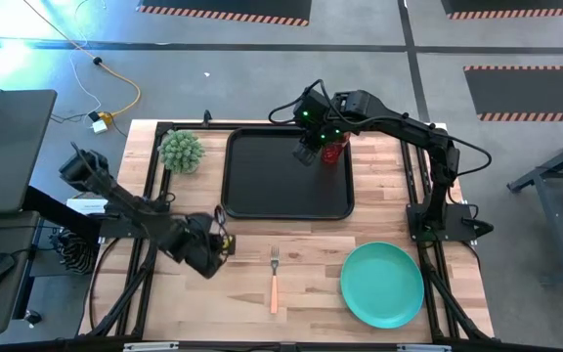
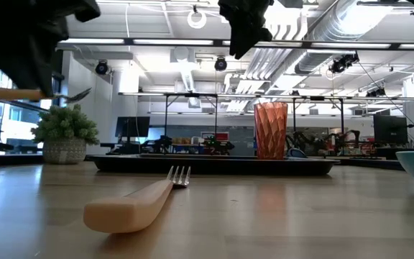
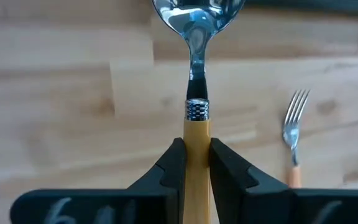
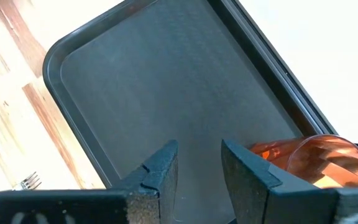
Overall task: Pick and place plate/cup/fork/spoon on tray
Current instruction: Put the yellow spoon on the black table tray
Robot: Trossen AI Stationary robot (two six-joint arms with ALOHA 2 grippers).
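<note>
Above the table near the fork, the left gripper clamps the spoon mid-handle, a light, stiff, likely slippery thing; the right gripper, open and empty, hangs over the tray beside the cup.

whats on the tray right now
Only the cup stands on the tray, at its far right corner, with the right pincer open beside it. The tray floor under the pincer is hidden from above.
</note>
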